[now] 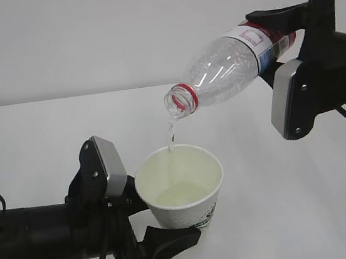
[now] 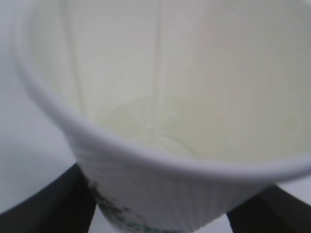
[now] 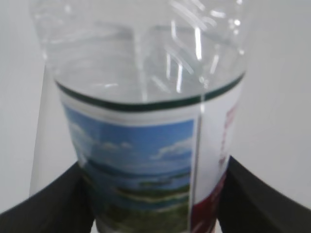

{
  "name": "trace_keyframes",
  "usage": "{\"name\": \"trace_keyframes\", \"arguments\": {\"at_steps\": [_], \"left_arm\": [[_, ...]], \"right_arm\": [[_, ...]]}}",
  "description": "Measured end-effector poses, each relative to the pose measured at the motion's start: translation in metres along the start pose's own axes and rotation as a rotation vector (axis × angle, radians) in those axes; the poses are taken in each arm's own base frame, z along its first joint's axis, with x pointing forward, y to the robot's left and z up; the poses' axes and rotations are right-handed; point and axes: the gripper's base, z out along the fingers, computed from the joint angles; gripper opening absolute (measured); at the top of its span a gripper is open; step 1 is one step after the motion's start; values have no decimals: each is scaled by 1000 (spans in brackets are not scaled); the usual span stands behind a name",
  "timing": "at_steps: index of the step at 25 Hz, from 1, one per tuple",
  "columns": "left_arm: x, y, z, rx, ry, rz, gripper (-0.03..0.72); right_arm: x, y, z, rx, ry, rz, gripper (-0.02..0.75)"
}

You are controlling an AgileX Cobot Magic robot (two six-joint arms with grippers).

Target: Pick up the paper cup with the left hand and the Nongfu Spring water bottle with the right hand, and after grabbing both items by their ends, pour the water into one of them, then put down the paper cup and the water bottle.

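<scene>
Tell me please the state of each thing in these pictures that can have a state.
paper cup: upright, held near its base, a little water in the bottom.
Nongfu Spring water bottle: uncapped, tilted mouth-down above the cup, held at its labelled end.
water: falling in a thin stream from bottle into cup.
left pincer: closed on the cup.
right pincer: closed on the bottle.

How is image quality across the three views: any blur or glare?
Exterior view: sharp, evenly lit, soft shadows. Left wrist view: the paper cup fills the frame, its near rim soft and out of focus. Right wrist view: the label is fairly sharp; white glare streaks on the water bottle.
</scene>
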Motion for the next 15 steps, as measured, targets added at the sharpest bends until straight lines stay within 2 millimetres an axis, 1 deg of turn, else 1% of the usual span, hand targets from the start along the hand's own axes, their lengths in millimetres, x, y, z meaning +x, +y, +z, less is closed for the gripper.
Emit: {"name": "trace_keyframes", "arguments": {"at_steps": [15], "left_arm": [[0,0,0,0,0,0,554]], "right_arm": [[0,-2,0,11,-1,-4,503]]}}
